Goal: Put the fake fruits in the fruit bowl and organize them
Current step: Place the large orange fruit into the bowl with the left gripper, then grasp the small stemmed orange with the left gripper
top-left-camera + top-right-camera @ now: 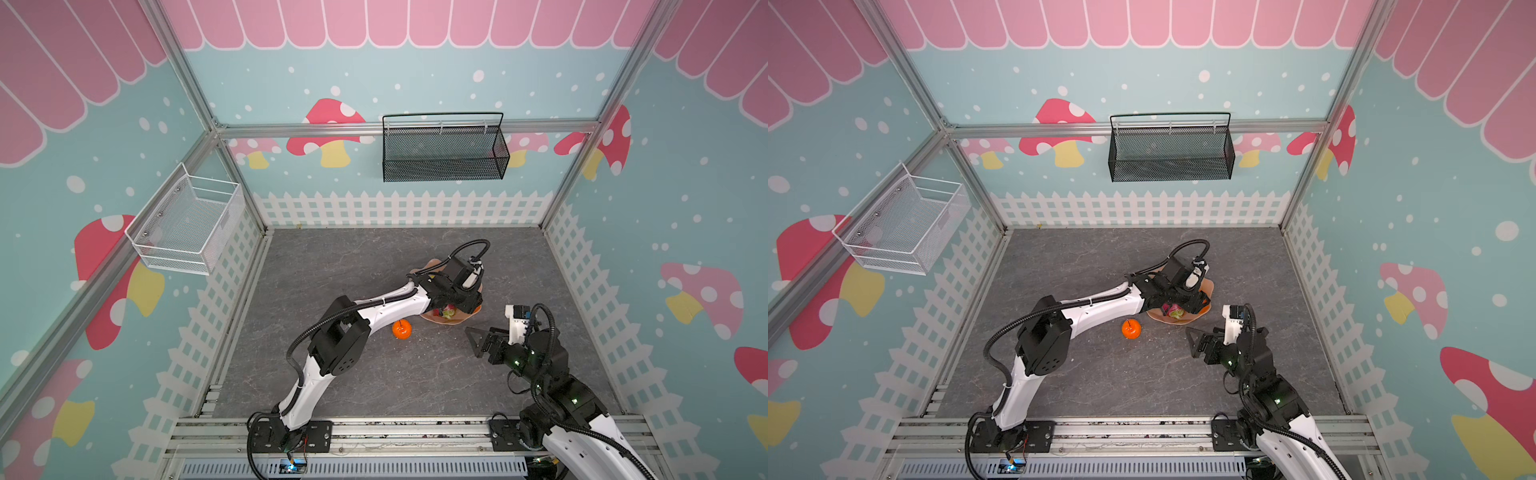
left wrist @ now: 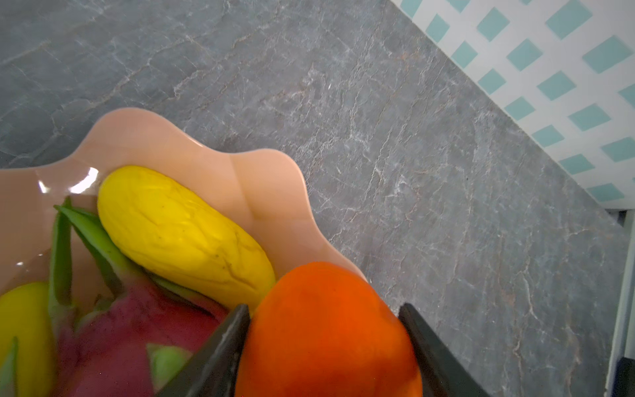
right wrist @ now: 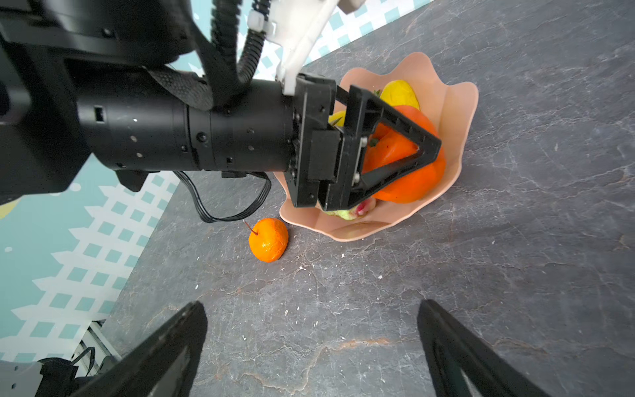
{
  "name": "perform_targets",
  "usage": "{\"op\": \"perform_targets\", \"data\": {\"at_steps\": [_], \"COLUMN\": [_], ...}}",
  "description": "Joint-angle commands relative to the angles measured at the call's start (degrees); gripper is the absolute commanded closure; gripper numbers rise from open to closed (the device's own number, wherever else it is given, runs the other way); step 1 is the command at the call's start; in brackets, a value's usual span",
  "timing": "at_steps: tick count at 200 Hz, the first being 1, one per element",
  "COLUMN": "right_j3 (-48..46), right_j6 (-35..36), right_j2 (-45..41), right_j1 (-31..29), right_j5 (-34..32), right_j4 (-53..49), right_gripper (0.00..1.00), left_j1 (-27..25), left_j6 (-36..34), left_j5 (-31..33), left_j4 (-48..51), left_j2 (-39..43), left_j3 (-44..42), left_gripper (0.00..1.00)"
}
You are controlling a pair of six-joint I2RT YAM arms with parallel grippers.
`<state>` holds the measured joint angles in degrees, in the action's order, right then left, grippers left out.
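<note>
The peach-pink fruit bowl (image 2: 268,178) (image 3: 457,113) (image 1: 440,322) stands mid-table. In it lie a yellow mango (image 2: 182,233), a magenta dragon fruit (image 2: 130,333) with green tips, and a second mango (image 2: 20,326) at the view's edge. My left gripper (image 2: 323,309) is over the bowl's rim side, shut on the larger orange (image 2: 326,326) (image 3: 412,182), which rests low among the fruits. The smaller orange (image 1: 402,329) (image 1: 1131,328) (image 3: 268,239) sits on the table just beside the bowl. My right gripper (image 3: 311,306) (image 1: 478,340) hovers open and holds nothing, near the bowl's front right.
A white wire basket (image 1: 187,224) hangs on the left wall and a black mesh basket (image 1: 444,153) on the back wall. The left arm's forearm stretches over the table above the smaller orange. Fence-patterned walls close the grey stone-look floor on three sides.
</note>
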<state>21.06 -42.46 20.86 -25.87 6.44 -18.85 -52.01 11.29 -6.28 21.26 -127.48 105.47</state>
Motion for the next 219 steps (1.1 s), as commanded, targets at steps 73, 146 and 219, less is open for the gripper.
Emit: {"op": "perform_targets", "data": {"at_steps": [73, 146, 219], "right_j3": [0.8, 1.7, 5.5], "right_j6": [0.6, 1.8, 11.3], "right_j2": [0.9, 2.3, 13.3], "right_j1": [0.2, 0.2, 0.2], "right_j5": [-0.9, -1.5, 8.2], "right_j4": [-0.4, -0.3, 3.4], "right_gripper": [0.01, 0.01, 0.01], "left_j1": [-0.5, -0.2, 2.4], "left_j6": [-2.9, -4.3, 2.1], "left_j5": [1.1, 9.9, 16.6], "left_j4": [1.7, 1.5, 0.3], "left_j2": [0.4, 10.4, 34.1], "left_j3": [1.6, -3.8, -32.6], "left_gripper": [0.16, 0.13, 0.13]}}
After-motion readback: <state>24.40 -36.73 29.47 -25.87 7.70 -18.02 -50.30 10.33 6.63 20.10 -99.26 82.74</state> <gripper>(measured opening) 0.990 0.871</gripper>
